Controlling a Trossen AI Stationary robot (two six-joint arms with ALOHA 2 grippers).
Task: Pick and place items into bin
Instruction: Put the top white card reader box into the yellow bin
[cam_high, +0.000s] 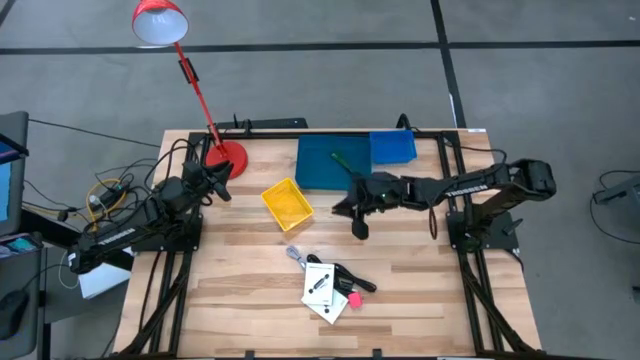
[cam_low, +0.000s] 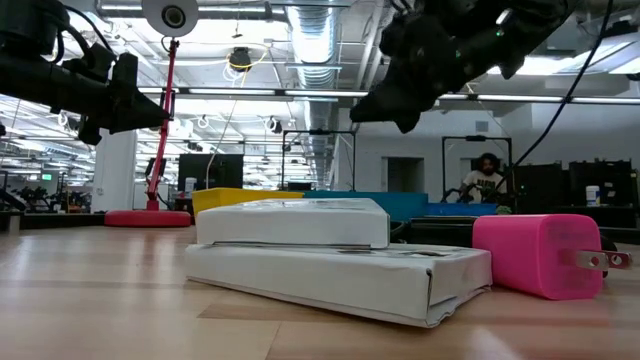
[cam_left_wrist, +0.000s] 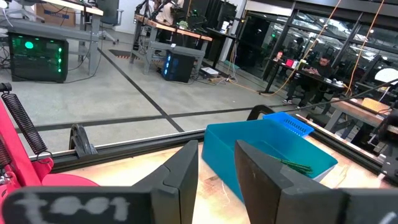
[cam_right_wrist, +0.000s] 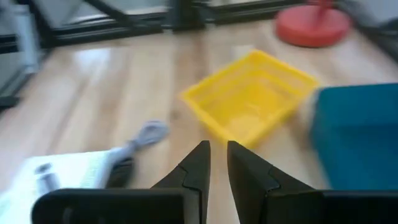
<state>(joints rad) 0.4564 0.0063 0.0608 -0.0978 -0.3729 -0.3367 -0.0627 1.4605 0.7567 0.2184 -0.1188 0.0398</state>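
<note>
The items lie in a small heap near the table's near edge. They are two stacked white boxes, the top one with a black mark (cam_high: 322, 287) (cam_low: 300, 220), black cable pieces (cam_high: 352, 277), a pink bit (cam_high: 353, 298) (cam_low: 535, 255) and a light grey cable. A green pen (cam_high: 343, 160) (cam_left_wrist: 292, 165) lies inside the large blue bin (cam_high: 320, 172). No red-black stick shows. My right gripper (cam_high: 357, 225) (cam_right_wrist: 216, 146) hangs above bare wood between the blue bin and the heap, open by a narrow gap and holding nothing. My left gripper (cam_high: 222, 185) (cam_left_wrist: 216, 152) waits open beside the lamp base.
A yellow bin (cam_high: 287, 203) (cam_right_wrist: 249, 102) sits left of my right gripper. A smaller blue bin (cam_high: 392, 147) stands at the far edge. A red lamp's base (cam_high: 225, 157) stands at the far left, its shade over the floor. Bare wood lies around the heap.
</note>
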